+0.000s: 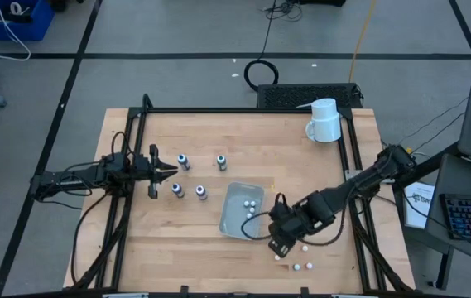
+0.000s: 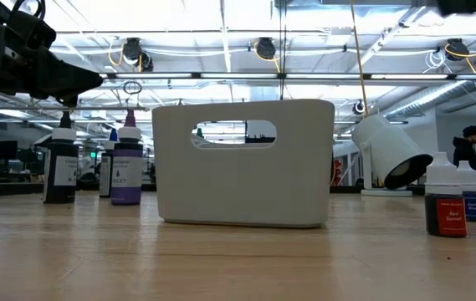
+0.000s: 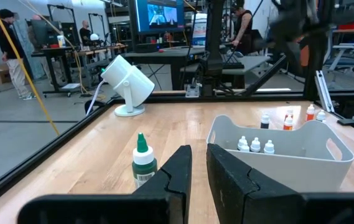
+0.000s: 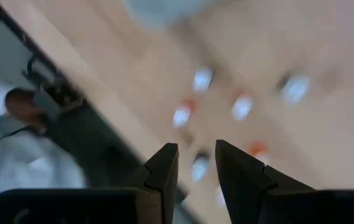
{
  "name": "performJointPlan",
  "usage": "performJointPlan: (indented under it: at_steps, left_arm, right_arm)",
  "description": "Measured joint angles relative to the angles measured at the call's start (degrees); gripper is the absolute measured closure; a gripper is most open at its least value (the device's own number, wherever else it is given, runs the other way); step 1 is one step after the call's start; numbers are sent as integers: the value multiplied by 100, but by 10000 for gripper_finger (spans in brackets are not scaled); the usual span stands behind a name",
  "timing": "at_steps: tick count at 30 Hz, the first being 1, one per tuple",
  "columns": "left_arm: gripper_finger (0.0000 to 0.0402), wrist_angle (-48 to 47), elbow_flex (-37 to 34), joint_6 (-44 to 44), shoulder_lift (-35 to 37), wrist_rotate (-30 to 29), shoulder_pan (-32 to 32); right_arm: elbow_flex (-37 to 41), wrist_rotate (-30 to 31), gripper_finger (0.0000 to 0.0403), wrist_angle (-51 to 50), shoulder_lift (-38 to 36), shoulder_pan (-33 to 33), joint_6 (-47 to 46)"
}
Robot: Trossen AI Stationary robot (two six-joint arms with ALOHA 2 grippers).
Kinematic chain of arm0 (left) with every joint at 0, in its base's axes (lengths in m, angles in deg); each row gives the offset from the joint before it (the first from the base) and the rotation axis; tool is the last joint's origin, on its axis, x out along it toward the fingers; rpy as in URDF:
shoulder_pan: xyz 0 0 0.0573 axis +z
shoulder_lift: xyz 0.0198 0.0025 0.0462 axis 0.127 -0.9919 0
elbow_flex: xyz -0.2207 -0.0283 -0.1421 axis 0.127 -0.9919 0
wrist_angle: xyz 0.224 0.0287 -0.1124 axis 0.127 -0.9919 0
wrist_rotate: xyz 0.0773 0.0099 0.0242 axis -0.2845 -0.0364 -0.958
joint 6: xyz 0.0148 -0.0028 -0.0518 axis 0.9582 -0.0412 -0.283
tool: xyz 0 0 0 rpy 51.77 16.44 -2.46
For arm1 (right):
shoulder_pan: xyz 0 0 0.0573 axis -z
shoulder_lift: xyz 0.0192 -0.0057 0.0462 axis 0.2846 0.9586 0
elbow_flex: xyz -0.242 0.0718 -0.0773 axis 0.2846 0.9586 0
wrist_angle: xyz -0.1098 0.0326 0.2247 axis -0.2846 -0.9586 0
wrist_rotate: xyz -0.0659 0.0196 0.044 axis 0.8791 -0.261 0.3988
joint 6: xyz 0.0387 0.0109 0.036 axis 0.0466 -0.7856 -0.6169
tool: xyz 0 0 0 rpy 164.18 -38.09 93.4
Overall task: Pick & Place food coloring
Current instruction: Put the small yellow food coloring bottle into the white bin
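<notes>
The right gripper (image 1: 280,245), jaws narrowly parted and empty, hangs over the small bottles (image 1: 301,266) lying just past it at five o'clock, likely lining up a pick for the bin (image 1: 228,217) at ten o'clock, while the left gripper (image 1: 167,171) waits slightly open.

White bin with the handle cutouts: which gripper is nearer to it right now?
Right. The right gripper hovers just off the white bin, above the loose small bottles. The left gripper waits farther off, beyond the dark-capped bottles.
</notes>
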Motion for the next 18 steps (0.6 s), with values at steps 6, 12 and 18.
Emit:
performJointPlan:
  at_steps: [6, 12, 18]
  left_arm:
    - [344, 0, 0, -1, 1, 0, 0]
    - [344, 0, -1, -2, 2, 0, 0]
    - [344, 0, -1, -2, 2, 0, 1]
  right_arm:
    - [685, -884, 303, 89, 6, -779, -1920]
    - [518, -765, 303, 151, 2, -1704, -3945]
    - [475, 84, 303, 36, 90, -2382, -5393]
